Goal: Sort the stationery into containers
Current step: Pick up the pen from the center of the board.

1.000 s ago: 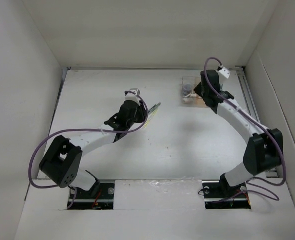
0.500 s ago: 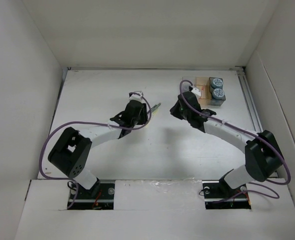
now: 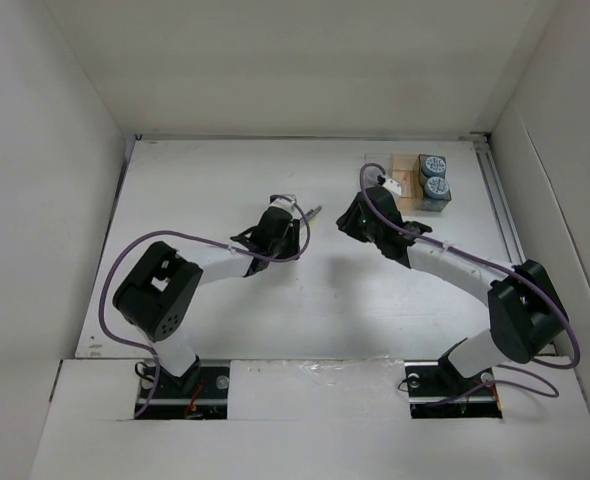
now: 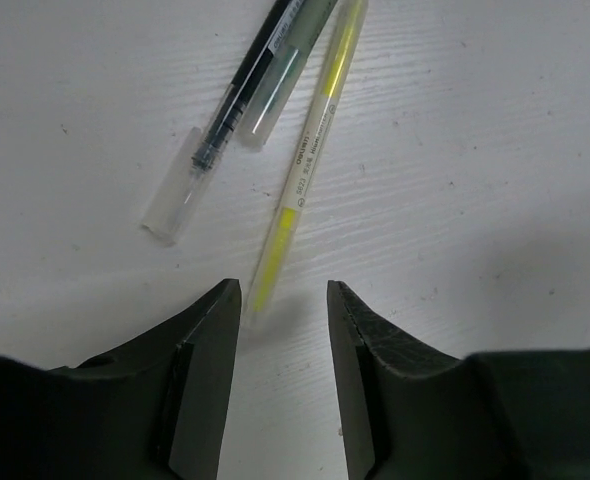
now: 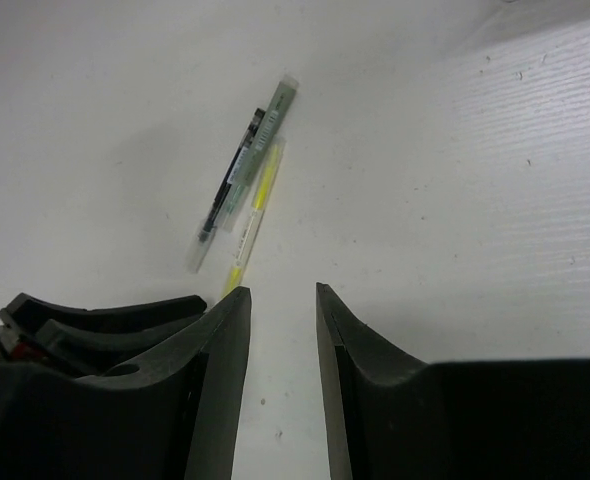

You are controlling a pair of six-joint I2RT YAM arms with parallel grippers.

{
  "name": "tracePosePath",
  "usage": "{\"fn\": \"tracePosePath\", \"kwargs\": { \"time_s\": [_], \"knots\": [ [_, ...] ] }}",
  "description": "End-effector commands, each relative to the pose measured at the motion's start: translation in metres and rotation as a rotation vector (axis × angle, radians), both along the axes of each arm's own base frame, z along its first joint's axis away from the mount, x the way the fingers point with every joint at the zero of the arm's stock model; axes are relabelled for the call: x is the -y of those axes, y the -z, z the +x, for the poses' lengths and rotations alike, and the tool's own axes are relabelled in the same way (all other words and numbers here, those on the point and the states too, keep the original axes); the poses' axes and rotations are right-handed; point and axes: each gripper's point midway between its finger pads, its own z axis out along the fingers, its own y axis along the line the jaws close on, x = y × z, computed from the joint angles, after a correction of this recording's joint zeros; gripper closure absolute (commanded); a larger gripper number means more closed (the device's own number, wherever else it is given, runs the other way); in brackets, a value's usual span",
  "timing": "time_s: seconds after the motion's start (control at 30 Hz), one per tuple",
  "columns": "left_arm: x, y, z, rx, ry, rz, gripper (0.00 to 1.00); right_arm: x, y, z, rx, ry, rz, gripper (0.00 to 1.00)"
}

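Observation:
A yellow-green pen, a grey-green pen and a dark pen [image 4: 237, 105] with a clear cap lie side by side on the white table. My left gripper [image 4: 283, 295] is open and empty, its jaws just short of the yellow-green pen's near end. In the top view the left gripper [image 3: 293, 230] sits right by the pens [image 3: 313, 213]. My right gripper [image 3: 346, 222] is open and empty, a little right of the pens. The right wrist view shows all three pens [image 5: 247, 195] ahead of the right gripper [image 5: 283, 292]. The organiser tray [image 3: 405, 162] holds two blue-grey rolls [image 3: 435, 176] in its dark section.
White walls enclose the table on the left, back and right. The right arm's forearm crosses in front of the tray's clear left section. The left gripper's black fingers [image 5: 95, 315] show at the lower left of the right wrist view.
My right arm has swung from over the tray leftwards and down towards the pens, uncovering the rolls. My left gripper has moved down, closer to the pens.

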Motion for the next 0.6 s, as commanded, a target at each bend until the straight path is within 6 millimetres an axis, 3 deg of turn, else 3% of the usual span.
{"fn": "tracePosePath", "kwargs": {
  "time_s": [0.0, 0.23, 0.57],
  "knots": [
    [0.014, -0.014, 0.010, 0.040, 0.036, -0.019, 0.65, -0.008, -0.015, 0.007, 0.053, -0.008, 0.052, 0.61],
    [0.020, -0.004, 0.010, 0.024, 0.038, 0.010, 0.81, -0.008, -0.017, 0.004, 0.063, -0.018, 0.066, 0.61],
    [0.013, 0.006, 0.014, 0.010, 0.007, 0.058, 0.76, -0.010, -0.030, -0.001, 0.086, -0.041, 0.099, 0.63]
  ]
}}
